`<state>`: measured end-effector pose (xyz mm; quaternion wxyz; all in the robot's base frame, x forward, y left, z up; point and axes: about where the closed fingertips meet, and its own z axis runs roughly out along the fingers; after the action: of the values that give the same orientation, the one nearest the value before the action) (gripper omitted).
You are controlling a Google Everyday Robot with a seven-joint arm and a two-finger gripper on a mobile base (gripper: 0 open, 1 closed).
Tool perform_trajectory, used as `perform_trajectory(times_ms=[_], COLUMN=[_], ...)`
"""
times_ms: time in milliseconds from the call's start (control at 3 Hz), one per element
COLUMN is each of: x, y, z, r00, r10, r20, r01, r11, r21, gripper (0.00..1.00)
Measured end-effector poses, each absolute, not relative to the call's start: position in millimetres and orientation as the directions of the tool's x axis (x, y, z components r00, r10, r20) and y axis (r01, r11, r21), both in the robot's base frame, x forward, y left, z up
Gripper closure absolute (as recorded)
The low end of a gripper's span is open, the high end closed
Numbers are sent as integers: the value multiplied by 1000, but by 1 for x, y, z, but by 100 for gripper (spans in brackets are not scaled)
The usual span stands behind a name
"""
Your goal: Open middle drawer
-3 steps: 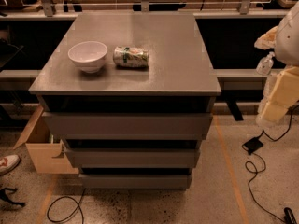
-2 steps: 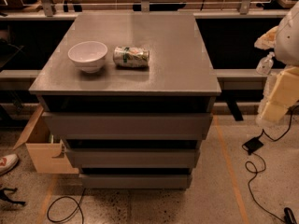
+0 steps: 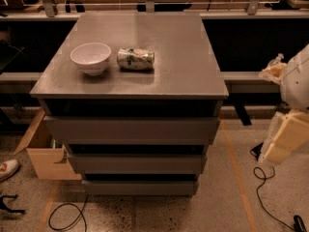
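The grey cabinet [image 3: 145,88] stands in the middle of the camera view with three stacked fronts. The middle drawer [image 3: 137,164] is the flat, handleless grey front second from the top, and it looks shut. The taller top front [image 3: 130,129] is above it and the lowest front [image 3: 140,187] below it. My arm, white and cream, is at the right edge, and my gripper [image 3: 282,141] hangs there, to the right of the cabinet and apart from it, higher than the drawer fronts.
A white bowl [image 3: 91,57] and a green-and-white can [image 3: 135,59] lying on its side sit on the cabinet top. An open cardboard box [image 3: 44,151] stands at the cabinet's left. Cables [image 3: 263,187] lie on the floor at the right, and a shoe [image 3: 7,168] shows at the left edge.
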<state>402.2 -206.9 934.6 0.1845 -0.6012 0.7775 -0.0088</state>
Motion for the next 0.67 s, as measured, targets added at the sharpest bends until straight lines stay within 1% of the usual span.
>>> perform_trajectory(times_ms=[333, 667], x=[384, 384], y=[-193, -193], z=[899, 899], r00=[-209, -209], r10=[-909, -909], r20=[-360, -360], r01=[-933, -933], r11=[296, 296], r21=[-205, -205], gripper=[0, 0])
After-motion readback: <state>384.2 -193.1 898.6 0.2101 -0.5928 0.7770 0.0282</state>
